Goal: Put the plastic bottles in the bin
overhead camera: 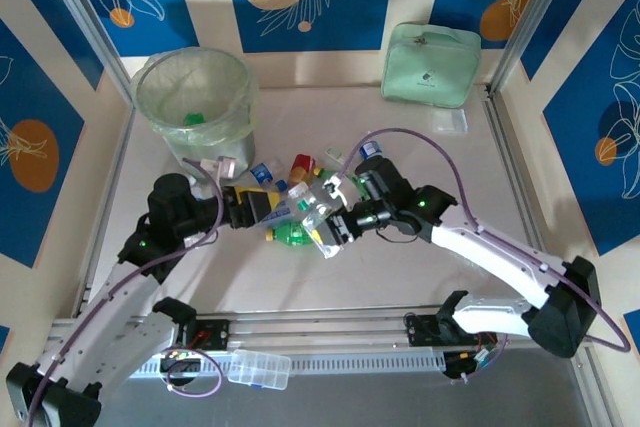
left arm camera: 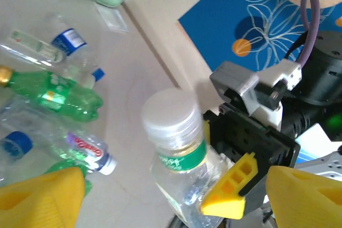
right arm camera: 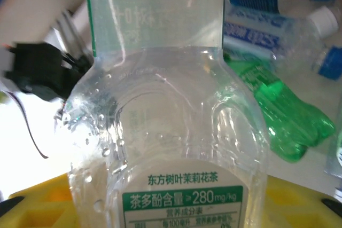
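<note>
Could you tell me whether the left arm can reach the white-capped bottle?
Likely yes: the white-capped bottle is just ahead of the left gripper's open fingers, though the right gripper holds it.

The bin (overhead camera: 150, 82), a round translucent grey-green bucket lined with a clear bag, stands upright on the counter (overhead camera: 400, 267). The plastic bottles (overhead camera: 285, 187) lie crushed in a loose heap just right of the bin's base. Several are clear with blue caps. A green bottle (overhead camera: 290, 235) lies on its side at the near edge, and a red-capped bottle (overhead camera: 302, 160) lies at the far edge. At the heap's side away from the bin, a clear bottle (right arm camera: 165, 132) with a white cap and a green-and-white label is held tilted in the air. It is pinched between the yellow fingers of the right hand (right arm camera: 165, 206).
</note>
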Controlling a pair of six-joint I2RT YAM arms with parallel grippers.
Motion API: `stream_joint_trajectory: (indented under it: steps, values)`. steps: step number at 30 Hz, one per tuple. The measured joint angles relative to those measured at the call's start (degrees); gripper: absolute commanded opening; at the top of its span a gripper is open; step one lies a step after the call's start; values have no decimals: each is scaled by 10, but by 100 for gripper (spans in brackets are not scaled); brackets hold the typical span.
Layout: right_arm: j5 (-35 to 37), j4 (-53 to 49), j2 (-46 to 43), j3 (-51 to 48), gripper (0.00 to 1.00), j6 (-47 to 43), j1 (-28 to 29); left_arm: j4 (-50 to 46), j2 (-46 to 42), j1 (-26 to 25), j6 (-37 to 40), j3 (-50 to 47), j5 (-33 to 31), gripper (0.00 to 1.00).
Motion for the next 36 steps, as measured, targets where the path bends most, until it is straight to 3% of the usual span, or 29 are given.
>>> stream_joint_trajectory:
  steps: [10, 15, 21, 30, 36]
  values:
    - [-137, 103, -35, -35, 49, 73, -34, 294, 96, -47, -143, -37, 63, 81]
    - [-174, 131, -37, -42, 49, 93, -39, 381, 125, -77, -170, -38, 83, 70]
    - [-204, 154, -46, -50, 49, 109, -44, 407, 141, -90, -170, -37, 88, 53]
    - [-233, 170, -48, -59, 49, 118, -47, 391, 143, -108, -144, -31, 88, 55]
    - [-245, 175, -48, -63, 49, 118, -48, 384, 153, -112, -137, -22, 88, 36]
